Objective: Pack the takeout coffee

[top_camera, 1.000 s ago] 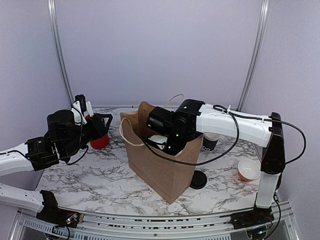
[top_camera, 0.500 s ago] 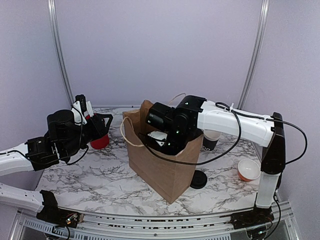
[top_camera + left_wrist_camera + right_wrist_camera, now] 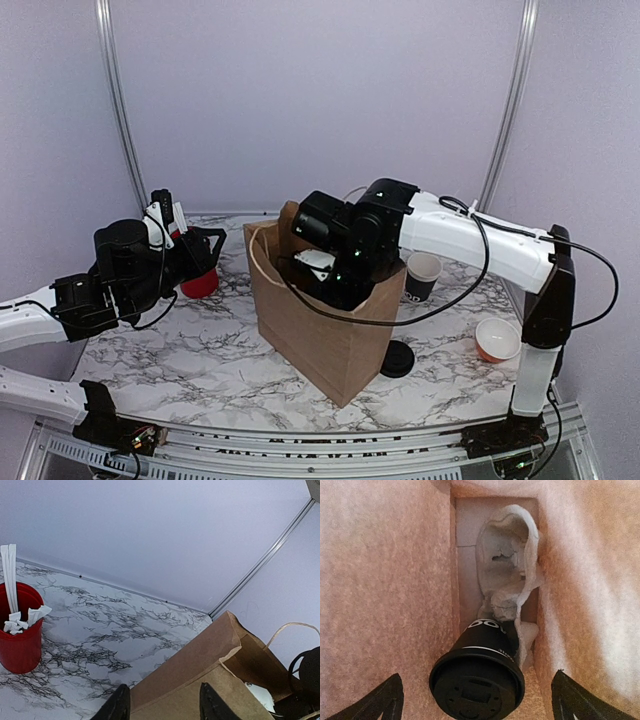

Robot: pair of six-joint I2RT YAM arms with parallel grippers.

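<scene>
The takeout coffee [image 3: 487, 636], an all-black cup with a black lid and white print, stands deep inside the brown paper bag [image 3: 320, 340], beside crumpled white paper [image 3: 507, 575]. In the top view the bag hides the cup. My right gripper [image 3: 477, 700] hangs in the bag's mouth [image 3: 335, 285] straight above the cup, open, its fingertips [image 3: 385, 700] wide on either side and clear of the lid. My left gripper [image 3: 162, 705] is open and holds nothing, just left of the bag's near edge [image 3: 200, 680].
A red holder [image 3: 200, 282] with white sticks stands behind the left gripper. Right of the bag are a cup with a white upper part [image 3: 422, 275], a flat black lid [image 3: 397, 360] and an orange cup [image 3: 497, 340] on the marble table [image 3: 200, 360].
My right gripper has opened to its full width and risen a little out of the bag, leaving the cup standing inside. The left arm has not moved.
</scene>
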